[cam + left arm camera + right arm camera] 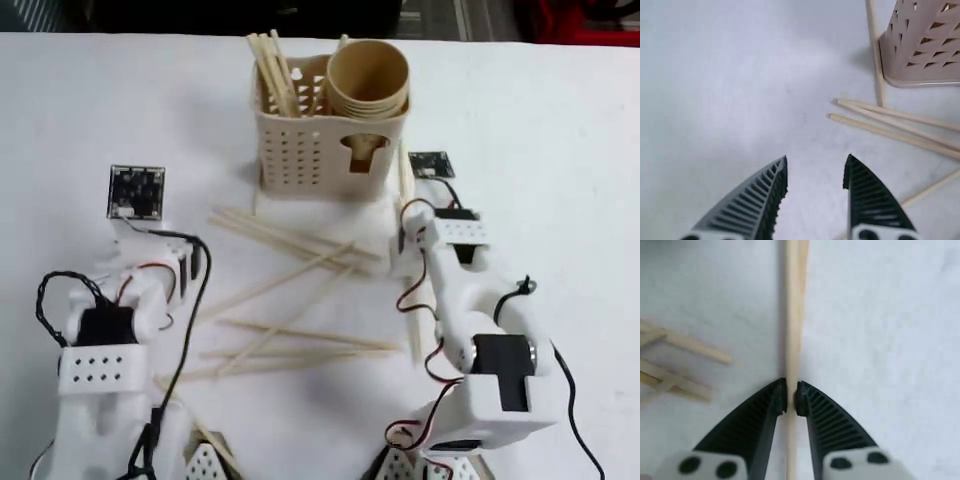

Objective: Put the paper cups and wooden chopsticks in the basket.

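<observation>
A beige perforated basket (300, 150) stands at the back middle of the table. It holds stacked paper cups (368, 75) and several wooden chopsticks (275, 65). More chopsticks (290, 340) lie scattered on the white table in front of it. My right gripper (791, 397) is shut on one chopstick (792, 315) lying right of the basket; in the high view that gripper (403, 240) sits low over the stick. My left gripper (815, 172) is open above bare table, left of the pile, with the basket's corner (925, 45) and loose chopsticks (890, 125) ahead of it.
Two small black boards are mounted on my arms, one at the left (136, 190) and one right of the basket (431, 164). Black and red cables run along both arms. The table's far edge runs just behind the basket.
</observation>
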`<action>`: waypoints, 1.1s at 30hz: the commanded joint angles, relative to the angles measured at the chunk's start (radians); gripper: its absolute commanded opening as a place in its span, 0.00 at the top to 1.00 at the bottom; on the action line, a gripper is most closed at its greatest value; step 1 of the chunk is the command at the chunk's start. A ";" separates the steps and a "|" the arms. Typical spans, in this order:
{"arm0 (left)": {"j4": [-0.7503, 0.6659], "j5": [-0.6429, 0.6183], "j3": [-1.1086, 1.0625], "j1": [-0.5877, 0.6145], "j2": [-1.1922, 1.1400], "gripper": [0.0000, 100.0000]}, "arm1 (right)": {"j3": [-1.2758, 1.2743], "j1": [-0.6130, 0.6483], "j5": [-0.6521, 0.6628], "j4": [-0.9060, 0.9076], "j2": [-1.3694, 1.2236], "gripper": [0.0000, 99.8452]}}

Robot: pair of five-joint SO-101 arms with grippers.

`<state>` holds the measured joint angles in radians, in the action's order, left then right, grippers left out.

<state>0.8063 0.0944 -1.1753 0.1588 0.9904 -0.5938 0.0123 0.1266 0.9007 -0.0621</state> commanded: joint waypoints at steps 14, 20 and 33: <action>-0.097 0.008 -0.048 0.008 0.031 0.81 | 0.327 -0.159 0.149 0.367 0.005 0.98; -0.097 0.008 -0.048 0.008 0.031 0.81 | 0.377 -0.090 0.147 0.360 -0.004 0.98; -0.094 0.008 -0.048 0.010 0.031 0.81 | 0.218 0.028 0.060 0.028 -0.007 0.98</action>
<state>0.7327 0.0944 -1.2306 0.1603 0.9966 -0.3728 0.0276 0.2048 0.9759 -0.0821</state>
